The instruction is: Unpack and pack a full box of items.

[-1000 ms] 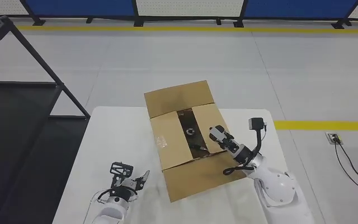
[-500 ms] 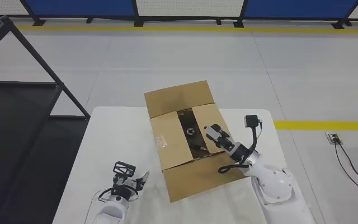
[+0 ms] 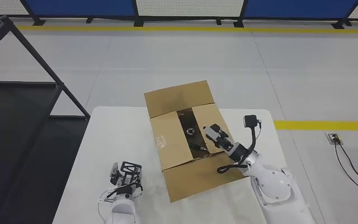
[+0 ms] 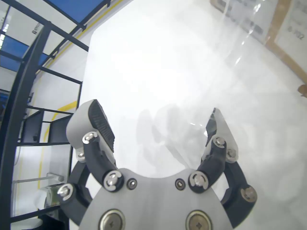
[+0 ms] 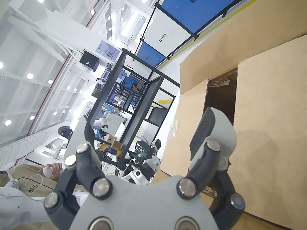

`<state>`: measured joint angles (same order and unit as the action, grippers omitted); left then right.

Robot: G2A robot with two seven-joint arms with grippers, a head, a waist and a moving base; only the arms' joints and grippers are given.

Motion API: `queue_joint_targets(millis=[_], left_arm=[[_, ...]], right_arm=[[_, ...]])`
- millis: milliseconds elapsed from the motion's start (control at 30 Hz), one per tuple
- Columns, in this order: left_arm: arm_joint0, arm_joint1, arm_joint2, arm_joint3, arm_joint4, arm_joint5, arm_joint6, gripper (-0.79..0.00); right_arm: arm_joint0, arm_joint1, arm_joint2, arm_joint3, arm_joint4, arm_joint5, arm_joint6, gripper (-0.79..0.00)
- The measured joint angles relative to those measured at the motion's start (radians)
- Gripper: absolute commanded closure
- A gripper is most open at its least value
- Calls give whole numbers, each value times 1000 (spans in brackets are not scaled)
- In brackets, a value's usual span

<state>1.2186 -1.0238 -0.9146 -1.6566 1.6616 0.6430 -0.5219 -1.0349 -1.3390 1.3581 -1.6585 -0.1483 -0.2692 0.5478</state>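
Cardboard box mid-bench, top partly open, right claw fingers apart over its 3 o'clock side, left claw fingers apart at box's 7 o'clock

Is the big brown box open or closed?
Partly open. On the cardboard box, two flaps lie across the top, but a dark gap between them shows things inside.
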Motion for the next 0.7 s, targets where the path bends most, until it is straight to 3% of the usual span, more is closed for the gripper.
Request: queue_joint_targets(millis=[333, 700], left_arm=[[17, -30, -32, -28, 196, 101, -110, -785], [61, -51, -95, -100, 352, 69, -178, -785]], right_arm=[[9, 6, -4, 19, 8, -7, -4, -785], [15, 12, -9, 34, 23, -17, -8, -785]])
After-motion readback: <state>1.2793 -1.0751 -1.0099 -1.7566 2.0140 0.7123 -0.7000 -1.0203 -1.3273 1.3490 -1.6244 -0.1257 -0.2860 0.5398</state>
